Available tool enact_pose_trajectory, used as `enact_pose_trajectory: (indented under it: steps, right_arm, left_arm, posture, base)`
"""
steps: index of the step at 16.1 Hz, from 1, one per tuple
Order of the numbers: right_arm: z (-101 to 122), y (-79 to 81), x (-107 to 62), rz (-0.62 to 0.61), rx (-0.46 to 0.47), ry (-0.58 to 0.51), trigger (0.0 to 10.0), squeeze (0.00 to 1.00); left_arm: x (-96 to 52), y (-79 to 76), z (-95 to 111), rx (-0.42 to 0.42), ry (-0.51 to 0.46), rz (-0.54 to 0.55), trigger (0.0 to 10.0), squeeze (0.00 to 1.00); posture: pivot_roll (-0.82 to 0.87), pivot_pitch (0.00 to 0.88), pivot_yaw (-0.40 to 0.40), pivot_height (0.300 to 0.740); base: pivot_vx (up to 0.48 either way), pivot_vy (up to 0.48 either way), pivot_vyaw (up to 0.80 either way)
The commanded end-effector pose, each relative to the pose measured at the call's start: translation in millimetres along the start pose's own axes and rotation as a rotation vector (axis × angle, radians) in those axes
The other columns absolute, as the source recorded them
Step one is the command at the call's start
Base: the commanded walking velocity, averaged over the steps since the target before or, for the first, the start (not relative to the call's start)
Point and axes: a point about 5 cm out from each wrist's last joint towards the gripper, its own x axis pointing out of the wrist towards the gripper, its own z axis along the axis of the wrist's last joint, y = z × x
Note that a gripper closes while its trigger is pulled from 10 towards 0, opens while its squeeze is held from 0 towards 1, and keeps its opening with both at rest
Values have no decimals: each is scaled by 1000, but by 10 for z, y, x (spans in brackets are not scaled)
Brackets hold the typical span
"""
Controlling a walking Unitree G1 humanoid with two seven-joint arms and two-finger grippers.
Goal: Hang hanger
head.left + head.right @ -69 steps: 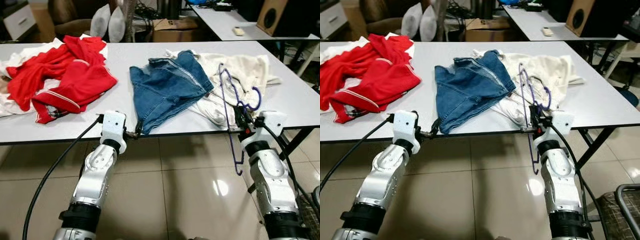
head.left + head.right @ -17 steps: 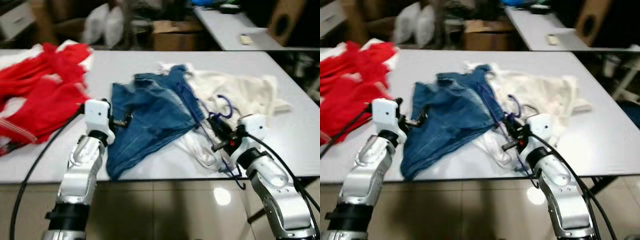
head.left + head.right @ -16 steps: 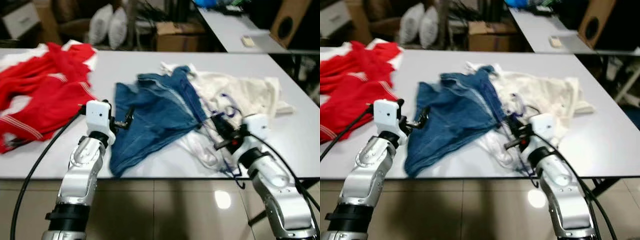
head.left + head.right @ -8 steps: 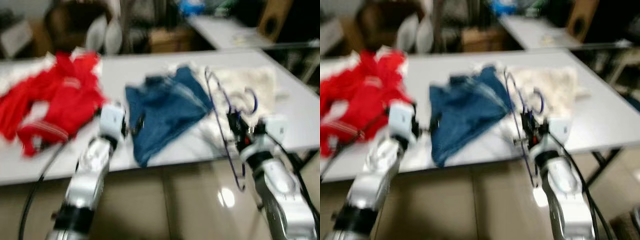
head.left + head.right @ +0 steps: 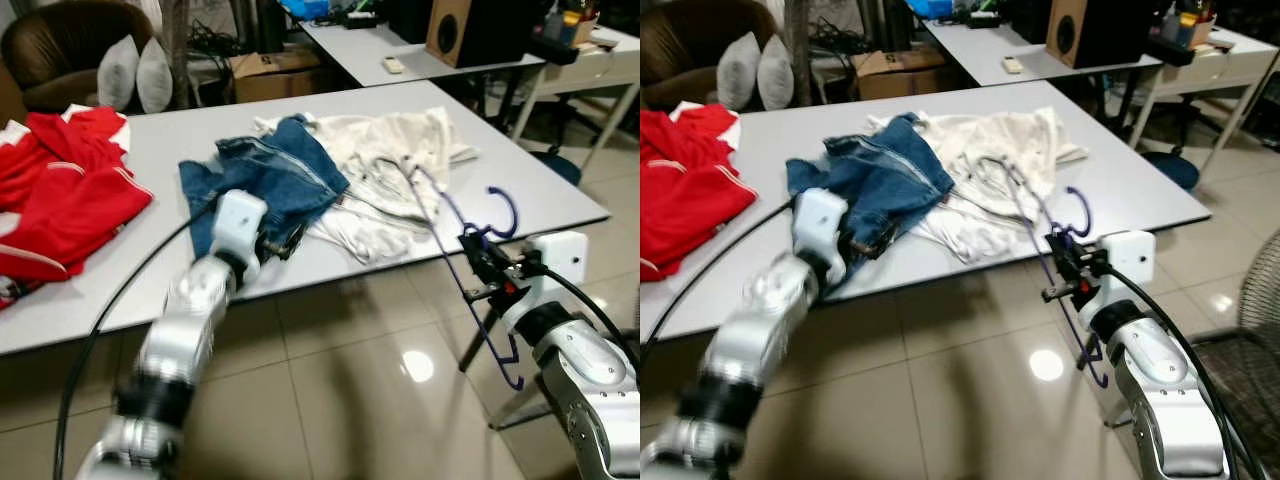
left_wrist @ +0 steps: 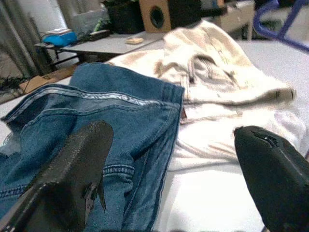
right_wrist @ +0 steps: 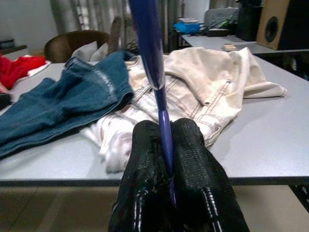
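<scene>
The right claw [image 5: 478,262] gripped the blue hanger [image 5: 455,250] tightly, holding it off the desk [image 5: 520,190] edge. The left claw [image 6: 169,188] gaped wide over the jeans [image 5: 262,182].

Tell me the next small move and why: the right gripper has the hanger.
Probably lift the right gripper up and away from the table. It is shut on the hanger, whose upper end seems to reach over the white garment. The pictures show no rail to hang it on.
</scene>
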Motion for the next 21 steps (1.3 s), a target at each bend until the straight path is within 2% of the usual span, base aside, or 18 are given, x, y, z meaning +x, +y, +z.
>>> enact_pose_trajectory:
  steps: [1, 3, 4, 7, 8, 10, 14, 17, 18, 21]
  right_arm:
    - [60, 11, 18, 25, -12, -14, 10000, 0]
    - [59, 0, 26, 43, -28, -5, 10000, 0]
    - [45, -1, 25, 47, -31, 3, 10000, 0]
    - [21, 28, 23, 46, -31, 13, 10000, 0]
    - [-1, 41, 23, 40, -31, 22, 10000, 0]
    - [-28, 45, 27, 30, -28, 34, 10000, 0]
    - [-25, 48, 22, 27, -31, 36, 10000, 0]
    - [-32, 56, 2, 27, -36, 42, 10000, 0]
    - [-39, 63, -8, 29, -39, 46, 10000, 0]
    - [-48, 69, -15, 31, -42, 54, 10000, 0]
  left_arm:
    - [-2, 36, -136, 33, 88, -17, 10000, 1000]
    - [60, 97, -235, 67, 179, -27, 10000, 1000]
    - [104, 127, -281, 59, 221, -26, 10000, 0]
    - [178, 104, -307, -15, 230, -56, 10000, 0]
    - [222, 70, -310, -41, 234, -92, 0, 0]
    - [292, 34, -301, -34, 253, -145, 0, 0]
    - [355, 86, -298, 34, 297, -87, 0, 0]
    - [355, 75, -358, 113, 348, -88, 0, 0]
    - [338, 53, -410, 164, 379, -115, 0, 0]
    - [324, 54, -468, 188, 413, -109, 0, 0]
  posture:
    - [-129, 0, 4, 740]
    - [-133, 0, 11, 740]
    - [-139, 0, 17, 740]
    - [-145, 0, 25, 740]
    - [-148, 0, 28, 740]
    - [-153, 0, 32, 740]
    - [-164, 0, 42, 740]
    - [-171, 0, 47, 740]
    - [-175, 0, 51, 740]
    - [-177, 0, 53, 740]
  base:
    - [0, 0, 0]
    - [0, 0, 0]
    - [0, 0, 0]
    - [0, 0, 0]
    - [0, 0, 0]
    - [0, 0, 0]
    - [0, 0, 0]
    - [0, 0, 0]
    - [0, 0, 0]
    - [0, 0, 0]
